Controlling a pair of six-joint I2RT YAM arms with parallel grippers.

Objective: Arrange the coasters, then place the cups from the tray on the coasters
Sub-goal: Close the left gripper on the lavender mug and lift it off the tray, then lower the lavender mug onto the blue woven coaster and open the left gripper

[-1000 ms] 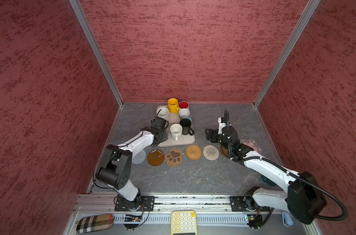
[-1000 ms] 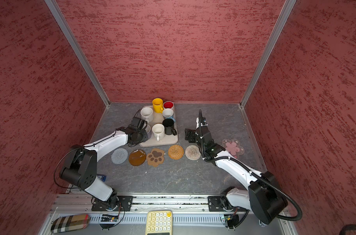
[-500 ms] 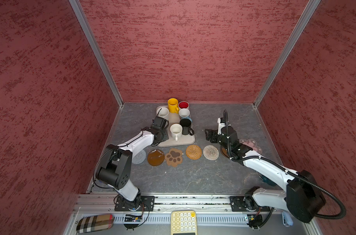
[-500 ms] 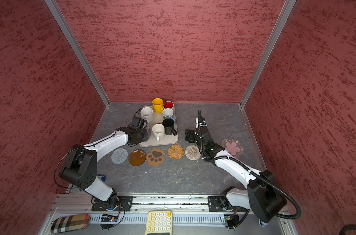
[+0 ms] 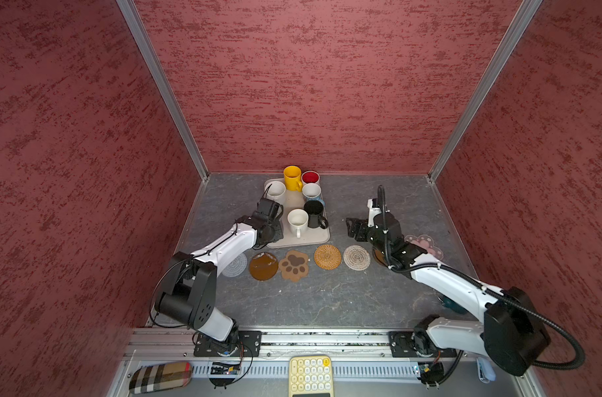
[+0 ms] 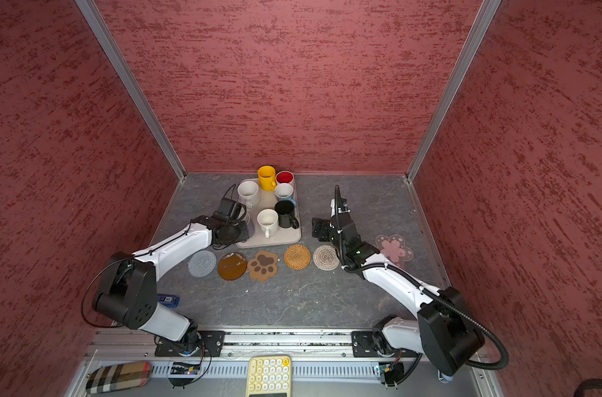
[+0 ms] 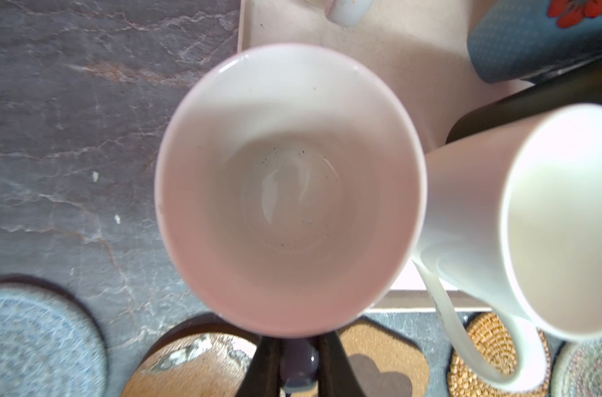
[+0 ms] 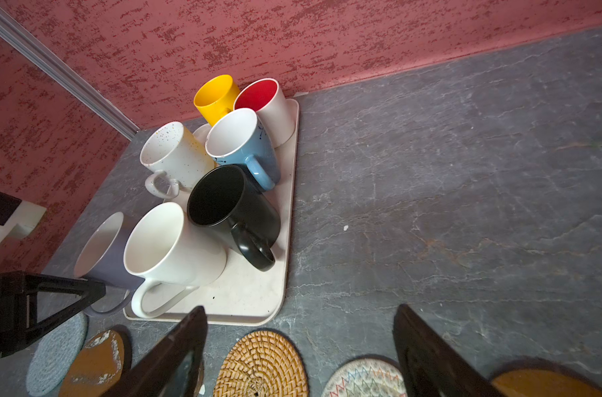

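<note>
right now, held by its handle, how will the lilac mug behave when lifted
Glossy ceramic, so the lilac mug is probably rigid, heavyish, chippable. The left gripper pinches only its handle, so it may swing or slip.

Tray (image 5: 316,237) packed with cups (image 5: 314,209), only narrow gaps between them, white mug (image 5: 297,220) just beside the lavender mug (image 8: 103,254) at its 3 o'clock, back wall (image 5: 309,120) close at the tray's 12 o'clock, row of coasters (image 5: 327,256) along 6 o'clock, bare tabletop (image 5: 413,199) open at 3 o'clock.
</note>
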